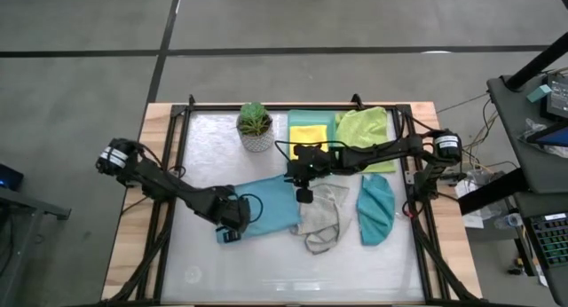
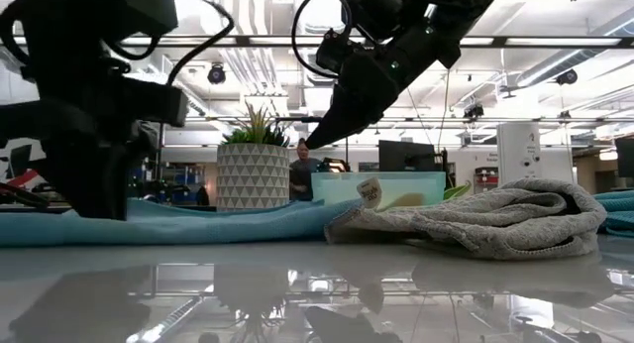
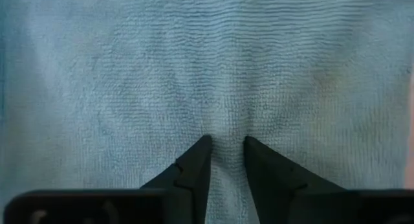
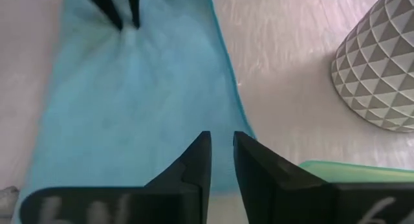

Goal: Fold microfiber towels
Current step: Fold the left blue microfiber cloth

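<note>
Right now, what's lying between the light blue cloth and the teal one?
The pale grey towel, crumpled, lies between the light blue towel and the teal towel, as the high view shows.

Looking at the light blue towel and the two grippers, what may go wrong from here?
1. The left gripper pinches only a small pucker of the light blue towel; it may slip out.
2. The right gripper hangs above the towel's opposite edge, so an uneven lift may skew the fold.
3. The pale grey towel touches the blue one and may be dragged along.
</note>
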`<action>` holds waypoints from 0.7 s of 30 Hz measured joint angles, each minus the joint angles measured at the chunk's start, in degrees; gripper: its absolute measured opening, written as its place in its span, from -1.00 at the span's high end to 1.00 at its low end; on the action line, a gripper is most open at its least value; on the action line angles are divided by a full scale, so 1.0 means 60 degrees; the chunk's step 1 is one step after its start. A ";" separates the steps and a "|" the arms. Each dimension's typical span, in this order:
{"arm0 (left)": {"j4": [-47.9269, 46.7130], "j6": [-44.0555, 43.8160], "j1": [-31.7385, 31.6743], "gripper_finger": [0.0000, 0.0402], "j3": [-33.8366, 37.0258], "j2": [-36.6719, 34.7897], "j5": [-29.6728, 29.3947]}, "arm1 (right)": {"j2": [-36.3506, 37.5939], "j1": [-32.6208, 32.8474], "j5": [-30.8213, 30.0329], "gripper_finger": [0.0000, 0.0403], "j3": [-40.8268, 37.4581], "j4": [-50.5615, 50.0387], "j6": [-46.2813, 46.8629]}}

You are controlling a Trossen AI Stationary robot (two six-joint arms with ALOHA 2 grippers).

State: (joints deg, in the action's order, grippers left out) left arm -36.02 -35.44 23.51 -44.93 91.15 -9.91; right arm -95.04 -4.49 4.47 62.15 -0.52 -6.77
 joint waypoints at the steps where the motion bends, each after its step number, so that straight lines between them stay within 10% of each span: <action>1: -0.0409 -0.0077 -0.0004 0.63 0.0033 -0.0039 0.0065 | 0.0000 -0.0004 -0.0004 0.73 0.0000 0.0001 0.0049; 21: -0.1823 -0.1461 0.0018 0.71 -0.0003 -0.1899 0.0156 | -0.0467 0.0317 0.1084 0.26 0.0199 -0.0127 0.4760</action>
State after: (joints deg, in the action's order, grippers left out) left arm -46.96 -44.20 23.62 -44.94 79.76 -8.97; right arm -97.85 -2.59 10.97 63.35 -1.28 21.79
